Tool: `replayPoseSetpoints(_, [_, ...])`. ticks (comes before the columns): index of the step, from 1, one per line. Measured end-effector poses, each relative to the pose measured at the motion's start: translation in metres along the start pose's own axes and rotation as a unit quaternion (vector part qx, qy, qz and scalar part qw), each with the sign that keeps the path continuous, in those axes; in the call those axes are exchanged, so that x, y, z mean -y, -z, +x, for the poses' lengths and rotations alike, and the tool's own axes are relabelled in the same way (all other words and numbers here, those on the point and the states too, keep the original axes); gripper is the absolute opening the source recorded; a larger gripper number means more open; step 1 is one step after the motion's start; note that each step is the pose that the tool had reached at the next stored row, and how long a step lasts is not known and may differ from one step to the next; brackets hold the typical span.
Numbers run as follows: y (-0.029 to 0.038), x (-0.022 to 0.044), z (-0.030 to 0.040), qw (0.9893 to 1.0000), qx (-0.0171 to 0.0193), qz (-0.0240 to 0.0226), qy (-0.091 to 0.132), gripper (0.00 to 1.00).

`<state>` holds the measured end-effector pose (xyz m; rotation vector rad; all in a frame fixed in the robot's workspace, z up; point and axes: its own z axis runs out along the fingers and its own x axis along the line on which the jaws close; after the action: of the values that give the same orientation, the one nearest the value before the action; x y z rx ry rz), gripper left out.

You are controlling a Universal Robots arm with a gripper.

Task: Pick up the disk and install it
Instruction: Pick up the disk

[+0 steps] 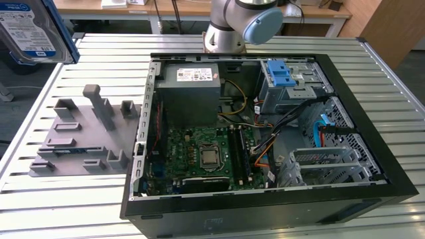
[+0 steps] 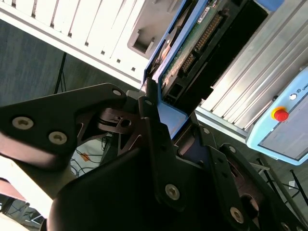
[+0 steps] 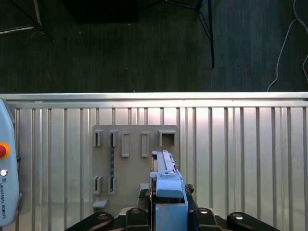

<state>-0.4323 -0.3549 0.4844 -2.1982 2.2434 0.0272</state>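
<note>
At the exterior view's left, your disk point(image 1: 30, 32) hangs raised, well apart from the grey fixture plate point(image 1: 69, 142), with the gripper point(image 3: 168, 193) clamped across its blue carrier. Treat it as stiff, dense and sensitive to knocks, with slick metal faces and an exposed circuit board, so the plastic frame looks like the sensible hold. Further right, the open computer case point(image 1: 371, 164) lies well apart from it.

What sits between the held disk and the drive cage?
In the exterior view, from disk to cage: bare table slats, case wall, power supply. The hand grips the disk in the first wrist view.
</note>
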Motion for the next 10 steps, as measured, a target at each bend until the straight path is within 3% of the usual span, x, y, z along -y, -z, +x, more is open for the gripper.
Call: replayPoseSetpoints(10, [0.0000, 0.0054, -0.0001, 1.0000, 0.0000, 0.0000, 0.000, 0.36])
